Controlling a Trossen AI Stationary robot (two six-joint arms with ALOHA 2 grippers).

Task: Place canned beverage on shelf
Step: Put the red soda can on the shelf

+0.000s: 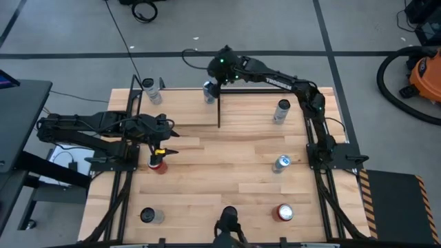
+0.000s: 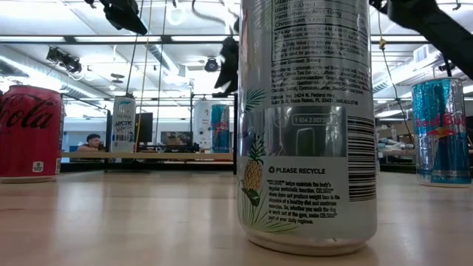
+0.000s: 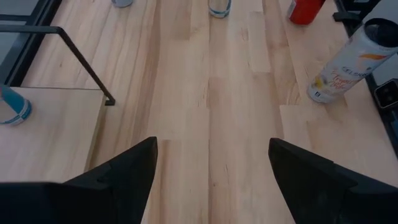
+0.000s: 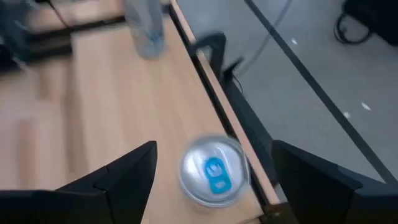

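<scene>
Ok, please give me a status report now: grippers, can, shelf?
Right gripper open above blue-tab can standing on shelf. Left gripper open, empty, over table. Nothing in the way.

The right arm (image 1: pixel 289 83) rises from its base at the table's right edge, bends at the elbow near the far right, and reaches leftward along the far side, its wrist over the far middle of the table. The right gripper (image 4: pixel 211 163) points downward there, its two dark fingers (image 4: pixel 118 174) spread wide apart with nothing between the pads. The left arm (image 1: pixel 89 125) lies low and stretches from the left edge toward the table's middle. The left gripper (image 3: pixel 211 163) sits at the left side, aimed roughly rightward and slightly down, fingers (image 3: pixel 121 171) parted and seemingly holding nothing.
</scene>
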